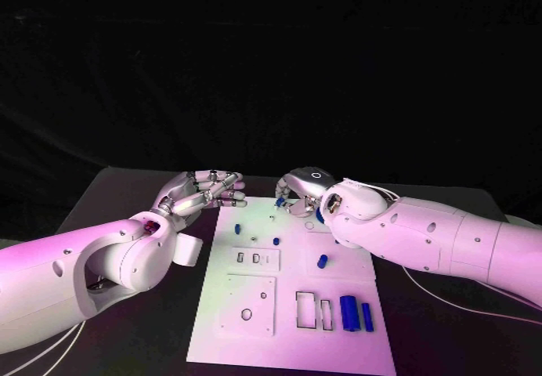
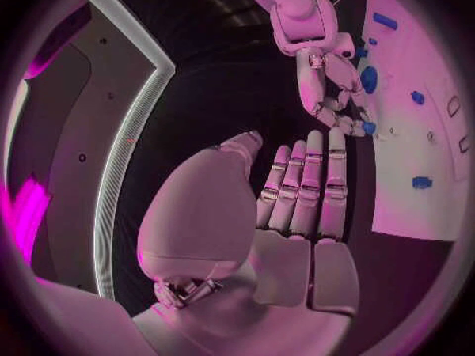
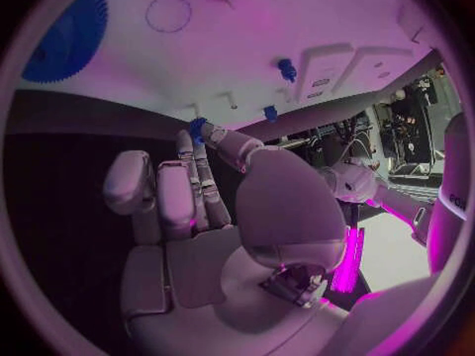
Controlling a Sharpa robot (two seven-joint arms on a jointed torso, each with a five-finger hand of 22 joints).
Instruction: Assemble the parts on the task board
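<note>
- The left hand is hovering well above the task board at its far-left corner, fingers straight and side by side, holding nothing; the left wrist view shows its palm bare.
- A small blue part is standing on the board near its left edge, well below that idle hand; any low sweep inward risks tipping it.
- The right hand is working at the board's far edge, fingertips pinching a small blue part right at the rim; the right wrist view shows the piece gripped only at the very tips.
- Such a shallow pinch looks liable to slip, and a dropped piece here could roll off the far edge onto the black table.
- A blue gear is lying flat on the board beside the right hand; a careless wrist turn could knock it.
- Two blue bars are lying side by side near the board's near-right corner, well apart from both hands and seemingly safe.
</note>
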